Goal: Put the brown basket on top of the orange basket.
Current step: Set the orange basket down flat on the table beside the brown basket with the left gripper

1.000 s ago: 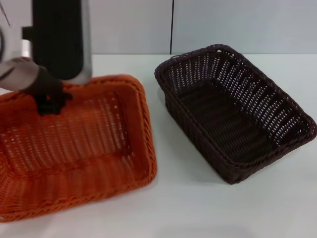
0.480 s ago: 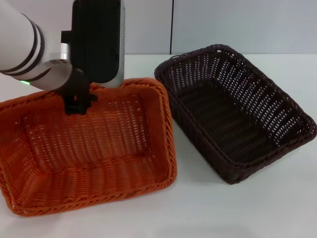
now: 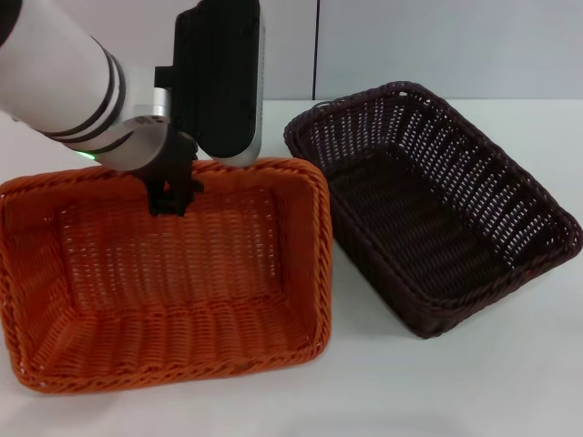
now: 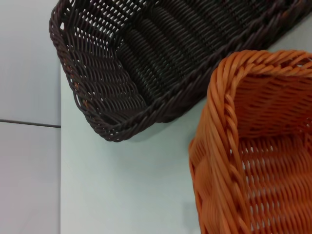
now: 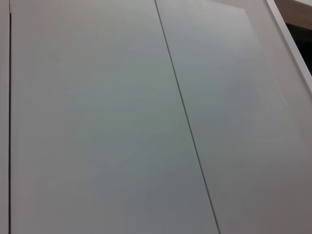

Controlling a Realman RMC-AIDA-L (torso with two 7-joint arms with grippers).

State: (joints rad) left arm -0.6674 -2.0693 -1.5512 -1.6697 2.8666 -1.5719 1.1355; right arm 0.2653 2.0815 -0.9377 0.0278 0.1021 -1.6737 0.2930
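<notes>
Head view: the rectangular, bright orange woven plastic-wicker basket [image 3: 168,282] filled the lower left of the frame, and the rectangular, very dark brown woven plastic-wicker basket [image 3: 428,205] sat at centre right, both on the white bench [image 3: 364,391].
Spacing: the two baskets lay close beside each other; whether their rims touched could not be told.
Left claw [image 3: 170,196]: at upper left, its black tips pinched together on the far braided rim of the orange basket, just inside the wall.
Right claw: not seen in any view; its wrist camera showed only pale wall panels [image 5: 146,117].
Left wrist view: the rounded corner of the dark basket [image 4: 112,87] filled the top of the frame, the orange corner [image 4: 234,141] the right, with a bare strip of bench [image 4: 131,195] between them.
Handling, judged: the brown basket looked light and springy, stiff enough to keep its shape, with open-weave walls that would flex under a pinch.
Grip, judged: the thick braided rim on a long side offered the surest hold, one tip inside and one outside; a one-sided hold would likely let it tilt.
Stacking, judged: being similar in size with sloping sides, it would probably nest partway, so it would need to come down level.
Task state: the brown basket was not yet lifted.
</notes>
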